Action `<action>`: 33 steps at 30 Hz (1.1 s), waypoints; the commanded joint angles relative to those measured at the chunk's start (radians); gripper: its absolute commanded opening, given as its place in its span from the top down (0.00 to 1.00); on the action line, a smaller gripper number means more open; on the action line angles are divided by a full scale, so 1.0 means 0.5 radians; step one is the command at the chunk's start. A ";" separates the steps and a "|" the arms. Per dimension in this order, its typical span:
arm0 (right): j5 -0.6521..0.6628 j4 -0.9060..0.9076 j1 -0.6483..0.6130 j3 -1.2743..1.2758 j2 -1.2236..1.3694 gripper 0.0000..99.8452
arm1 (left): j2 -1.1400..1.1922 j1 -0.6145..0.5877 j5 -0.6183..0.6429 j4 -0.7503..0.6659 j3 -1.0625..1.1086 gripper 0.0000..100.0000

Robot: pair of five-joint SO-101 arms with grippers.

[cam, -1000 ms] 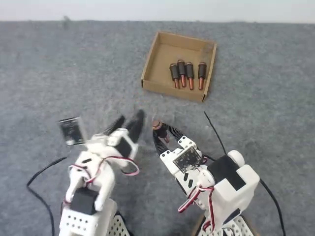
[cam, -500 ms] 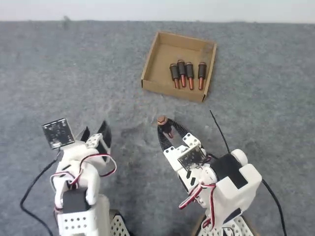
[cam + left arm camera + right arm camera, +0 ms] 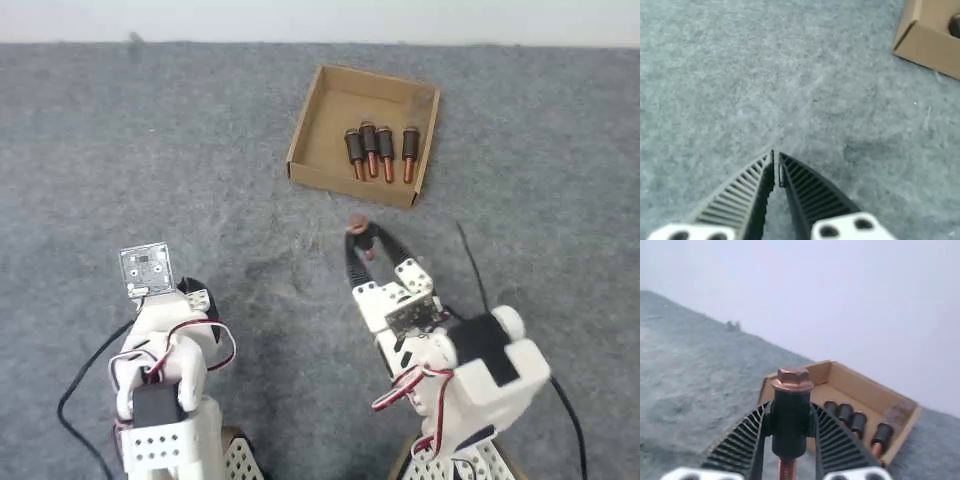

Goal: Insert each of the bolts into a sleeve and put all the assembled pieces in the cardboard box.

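Note:
My right gripper [image 3: 366, 242] is shut on an assembled piece [image 3: 357, 226], a copper bolt in a black sleeve, held upright just short of the cardboard box [image 3: 350, 184]. In the right wrist view the sleeve [image 3: 791, 420] stands between the fingers of my right gripper [image 3: 791, 412], with the bolt head [image 3: 792, 379] on top. The box [image 3: 867, 389] lies beyond. Several assembled pieces [image 3: 380, 152] lie side by side inside the box. My left gripper [image 3: 196, 293] sits low at the near left, drawn back by its base. My left gripper [image 3: 775, 156] is shut on nothing over bare carpet.
Grey carpet covers the whole table. A corner of the box [image 3: 930, 42] lies far ahead of the left gripper. A thin black cable [image 3: 470, 262] runs beside the right arm. Open carpet stretches to the left of the box.
The left arm has pulled back toward its base and its fingers have come together. The right gripper has carried the assembled piece a little right and toward the box.

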 commanded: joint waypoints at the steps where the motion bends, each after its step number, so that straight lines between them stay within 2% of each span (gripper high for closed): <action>1: 0.025 -0.063 0.222 -0.055 -0.333 0.99 | -0.043 0.012 -0.015 0.058 -0.011 0.99; 7: 0.031 -0.035 0.299 -0.209 -0.591 0.99 | -0.043 0.015 -0.015 0.107 -0.011 0.99; 10: 0.031 0.170 0.321 -0.384 -0.658 0.99 | -0.043 0.006 -0.015 0.110 -0.011 0.99; 24: 0.025 1.959 0.637 -1.553 -0.698 0.99 | -0.043 0.006 -0.015 0.110 -0.011 0.99; 33: 0.015 3.030 0.634 -2.188 -0.496 0.99 | -0.043 0.006 -0.015 0.110 -0.011 0.99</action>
